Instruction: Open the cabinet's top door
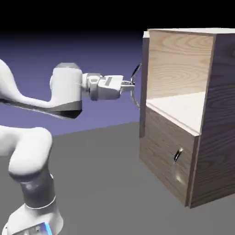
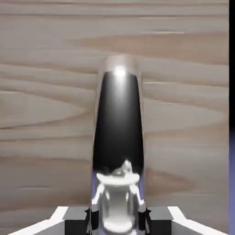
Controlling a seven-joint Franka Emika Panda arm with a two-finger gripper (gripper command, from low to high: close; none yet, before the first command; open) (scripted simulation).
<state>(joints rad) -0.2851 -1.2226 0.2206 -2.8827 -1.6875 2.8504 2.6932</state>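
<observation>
The light-brown wood-grain cabinet [image 1: 220,114] stands at the right of the exterior view. Its top door [image 1: 145,78] is swung out and shows nearly edge-on, so the pale inside of the upper compartment is bare. The door's long curved silver handle [image 1: 136,73] points toward the arm. My gripper [image 1: 130,85] reaches in level from the left and is shut on that handle. In the hand view the handle [image 2: 118,128] rises large and shiny between my grey fingertips [image 2: 75,226], with the door's wood [image 2: 46,114] filling the picture behind it.
Below the open compartment the shorter panel [image 1: 165,151] is shut, with its small handle [image 1: 177,155]. The grey table [image 1: 105,179] spreads between the arm's base and the cabinet. A thin strip of blue backdrop [image 2: 232,183] shows past the door's edge in the hand view.
</observation>
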